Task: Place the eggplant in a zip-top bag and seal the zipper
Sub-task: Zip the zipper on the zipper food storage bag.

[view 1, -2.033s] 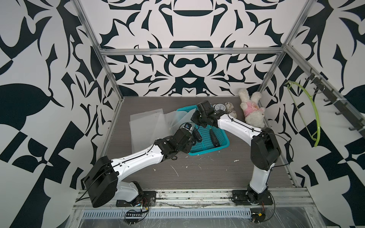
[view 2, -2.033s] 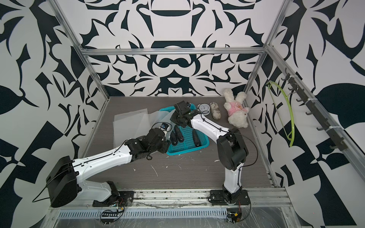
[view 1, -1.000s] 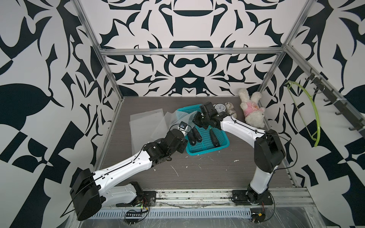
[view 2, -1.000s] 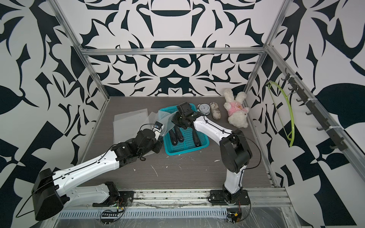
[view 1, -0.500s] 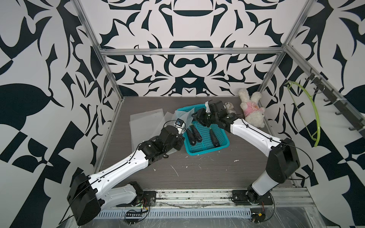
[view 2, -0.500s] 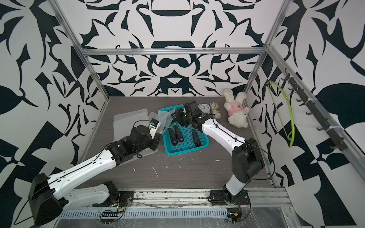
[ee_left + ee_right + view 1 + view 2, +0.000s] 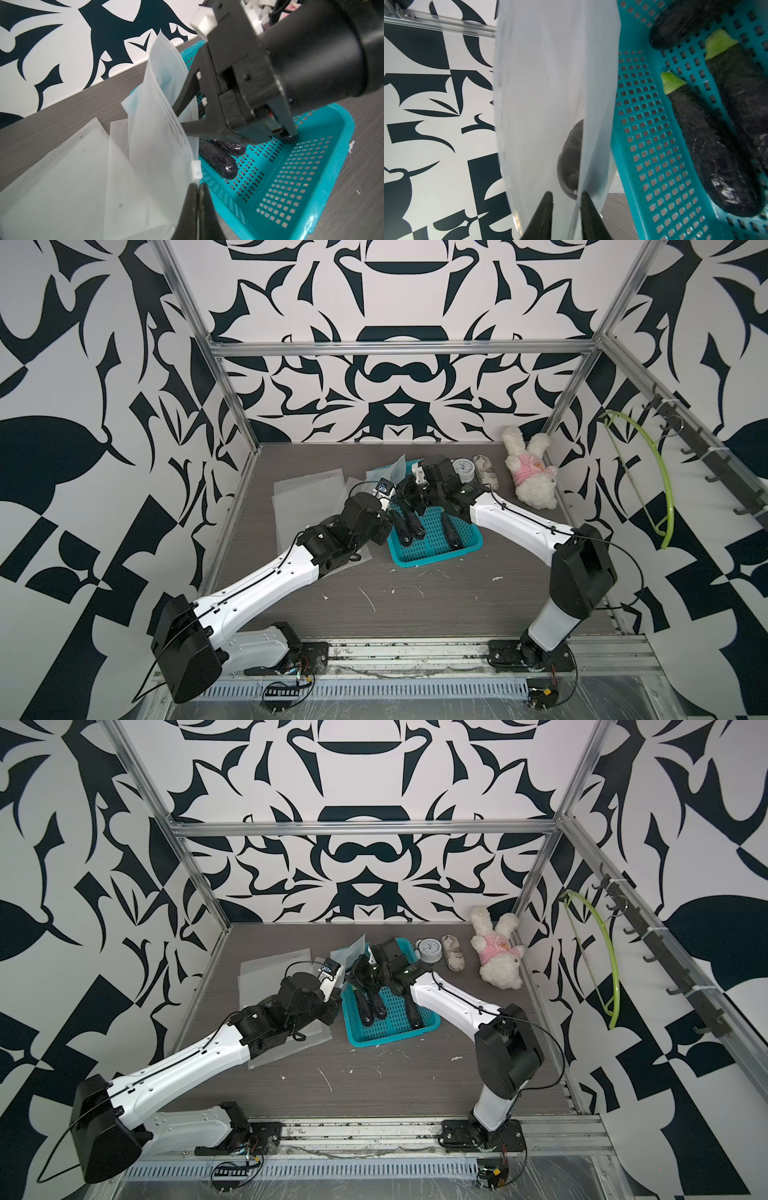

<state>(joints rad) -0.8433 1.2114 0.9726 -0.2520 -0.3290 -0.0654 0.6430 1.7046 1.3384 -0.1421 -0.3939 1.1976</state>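
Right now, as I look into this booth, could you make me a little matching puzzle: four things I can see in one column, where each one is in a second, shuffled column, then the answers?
Things
1. zip-top bag
2. eggplants
3. plush rabbit
4. green hanger

Places
A. lying in the teal basket
B. hanging from the hook rail on the side wall
C. pinched and held up by the left gripper
D. lying on the table near the far corner

Pairs: 1-C, 2-A, 3-D, 4-B.
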